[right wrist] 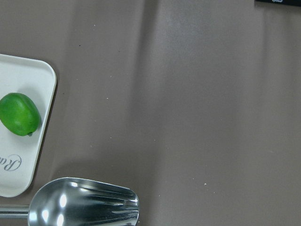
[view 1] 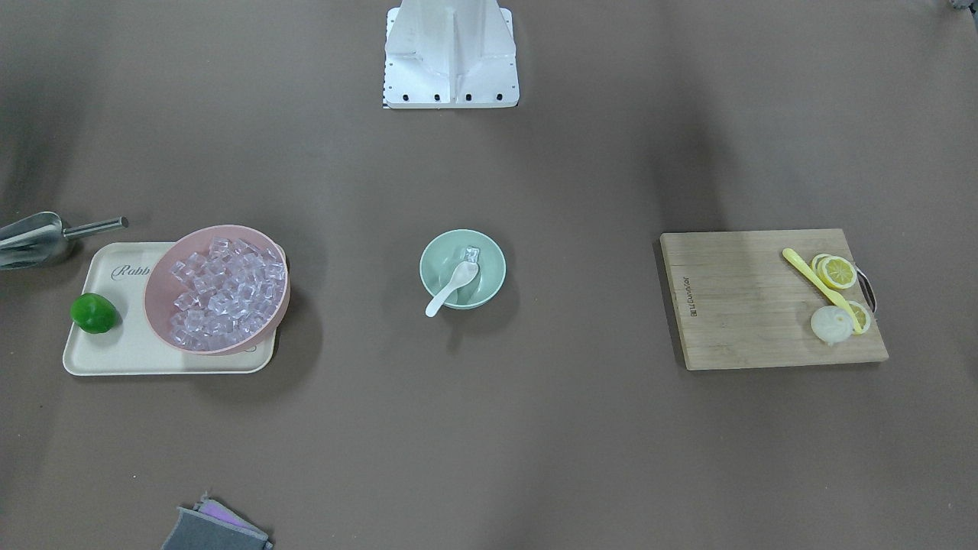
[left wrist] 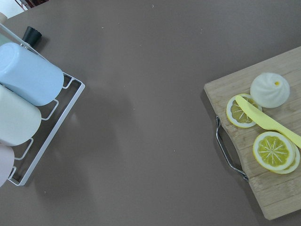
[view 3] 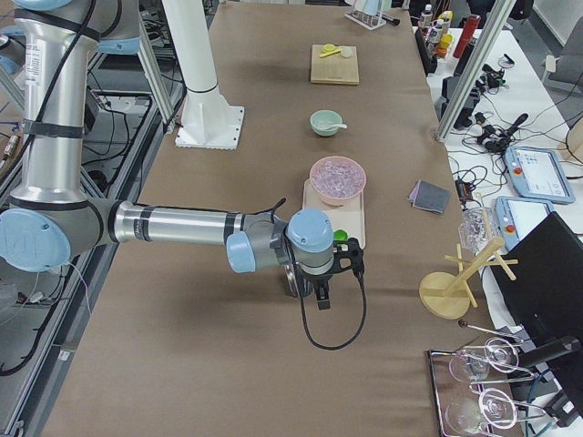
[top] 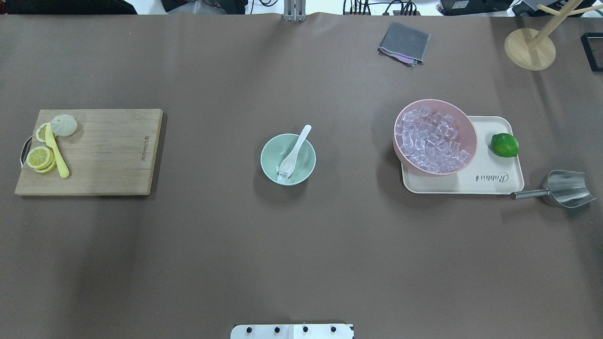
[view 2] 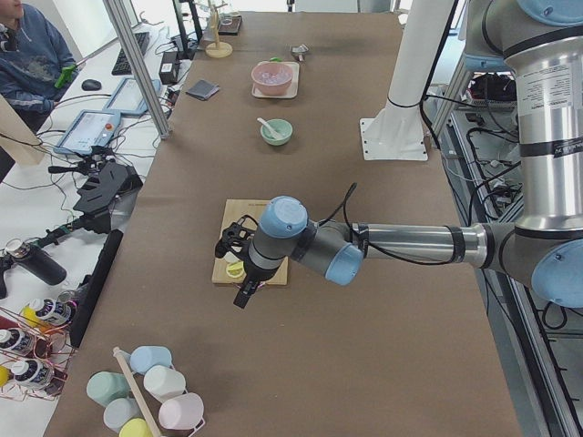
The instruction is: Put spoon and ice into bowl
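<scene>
The mint-green bowl (view 1: 428, 263) stands at the table's middle, also in the overhead view (top: 266, 160). The white spoon (view 1: 457, 284) lies in it, scoop inside, handle over the rim (top: 301, 136). One clear ice cube (view 1: 472, 254) lies in the bowl by the scoop (top: 282, 177). My left gripper (view 2: 233, 248) hovers over the cutting board's end, far from the bowl. My right gripper (view 3: 339, 262) hovers by the metal scoop past the tray. Both show only in the side views, and both are open.
A pink bowl (top: 466, 127) full of ice cubes sits on a cream tray (top: 499, 181) with a lime (top: 504, 145). A metal scoop (top: 565, 188) lies beside the tray. A cutting board (top: 103, 150) holds lemon slices and a yellow knife (view 1: 817, 286). A grey cloth (top: 404, 42) lies at the far edge.
</scene>
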Tool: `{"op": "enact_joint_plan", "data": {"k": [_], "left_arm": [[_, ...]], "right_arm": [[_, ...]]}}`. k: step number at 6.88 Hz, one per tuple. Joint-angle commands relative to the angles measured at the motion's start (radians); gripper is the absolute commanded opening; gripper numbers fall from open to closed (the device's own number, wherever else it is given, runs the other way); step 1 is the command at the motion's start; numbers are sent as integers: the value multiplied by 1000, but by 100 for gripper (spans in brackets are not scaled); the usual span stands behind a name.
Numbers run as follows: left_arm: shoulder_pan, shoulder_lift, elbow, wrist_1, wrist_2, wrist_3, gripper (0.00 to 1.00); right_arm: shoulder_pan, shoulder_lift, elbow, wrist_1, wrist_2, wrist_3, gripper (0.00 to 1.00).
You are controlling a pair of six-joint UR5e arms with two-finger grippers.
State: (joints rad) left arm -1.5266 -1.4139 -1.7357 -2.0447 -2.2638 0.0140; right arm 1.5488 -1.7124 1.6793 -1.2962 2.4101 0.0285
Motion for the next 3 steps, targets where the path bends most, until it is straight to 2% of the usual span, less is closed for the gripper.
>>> {"op": "enact_joint_plan", "data": {"k": [1, 3], "left_arm": [[5, -61, 11, 4, 4, -2, 98], [3, -54, 7, -2, -2, 1, 98]], "right_arm": [[7, -15, 11, 2, 7, 1, 100], [7, -16, 19, 0, 10, 8, 100]]}}
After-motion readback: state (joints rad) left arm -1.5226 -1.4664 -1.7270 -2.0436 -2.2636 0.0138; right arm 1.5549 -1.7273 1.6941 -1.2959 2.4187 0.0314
